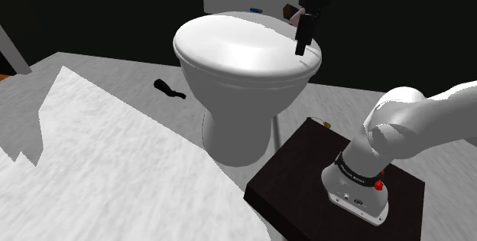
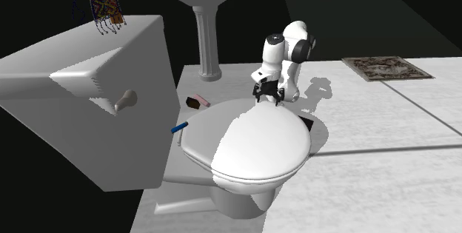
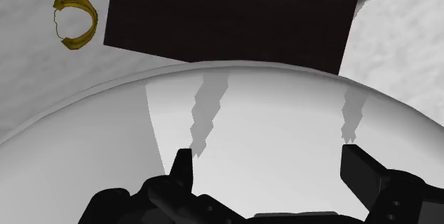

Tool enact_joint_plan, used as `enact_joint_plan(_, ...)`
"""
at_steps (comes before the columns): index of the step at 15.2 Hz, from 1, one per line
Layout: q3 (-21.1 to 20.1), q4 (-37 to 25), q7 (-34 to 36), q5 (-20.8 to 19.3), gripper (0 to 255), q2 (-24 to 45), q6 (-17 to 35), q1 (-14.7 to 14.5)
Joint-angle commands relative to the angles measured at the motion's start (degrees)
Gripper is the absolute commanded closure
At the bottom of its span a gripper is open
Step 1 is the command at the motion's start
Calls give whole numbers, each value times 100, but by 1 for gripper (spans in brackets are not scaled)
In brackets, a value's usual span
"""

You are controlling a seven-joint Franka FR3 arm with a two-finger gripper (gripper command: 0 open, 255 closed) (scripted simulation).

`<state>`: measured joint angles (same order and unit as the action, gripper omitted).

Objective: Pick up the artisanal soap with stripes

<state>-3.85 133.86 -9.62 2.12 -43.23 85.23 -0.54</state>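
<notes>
While the soap (image 2: 198, 101) lies untouched on the ledge between lid (image 1: 229, 48) and tank (image 2: 89, 106), you have picked up nothing: reaching, closing and lifting are all left to do. Your arm (image 1: 428, 117) stretches from the stand (image 1: 306, 170). The gripper (image 1: 300, 48) points down just above the lid, fingers (image 3: 183, 166) spread and empty.

The white arm (image 1: 416, 121) stood bent at the shoulder view's lower right, its elbow high in the second exterior view and its wrist pointing straight down. The black gripper (image 1: 301, 47) hung upright, and its two fingers (image 3: 183, 166) were spread well apart with nothing clasped between them.
</notes>
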Motion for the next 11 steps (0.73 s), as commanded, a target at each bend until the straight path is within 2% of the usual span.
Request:
enact_joint_plan(1, 0, 0, 0, 0, 0, 0, 0, 0)
enact_joint_plan(11, 1233, -230, -2044, -920, 0, 493, 1099, 118)
